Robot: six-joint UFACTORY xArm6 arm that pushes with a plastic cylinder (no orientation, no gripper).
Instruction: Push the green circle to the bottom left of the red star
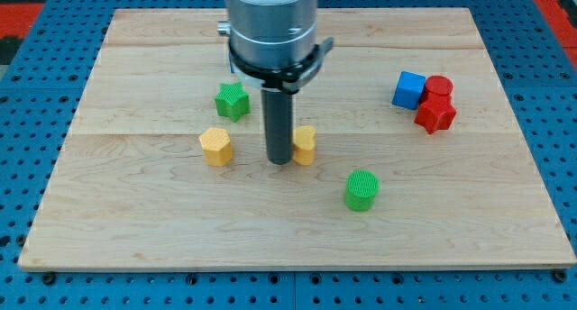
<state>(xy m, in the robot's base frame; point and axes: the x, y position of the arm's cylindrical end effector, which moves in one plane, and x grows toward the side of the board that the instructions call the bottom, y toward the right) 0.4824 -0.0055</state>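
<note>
1. Blue pegboard surrounds the pale wooden desk (297,247), which fills the single camera view.
2. The tool is a plain dark rod with nothing to open or close; my tip (279,160) rests just left of a yellow block (306,145), touching or nearly so, and holds nothing.
3. The green circle (361,189) stands apart, toward the view's bottom right of my tip.
4. The red star (436,114) sits near the view's right, beside a red cylinder (439,86) and a blue cube (408,89).
5. A green star (233,101) and a yellow hexagon (216,146) lie to the left.
6. The circle looks light, rigid and smooth-sided; I judge it may slip sideways, so push squarely through its left side.
7. No containers show.
</note>
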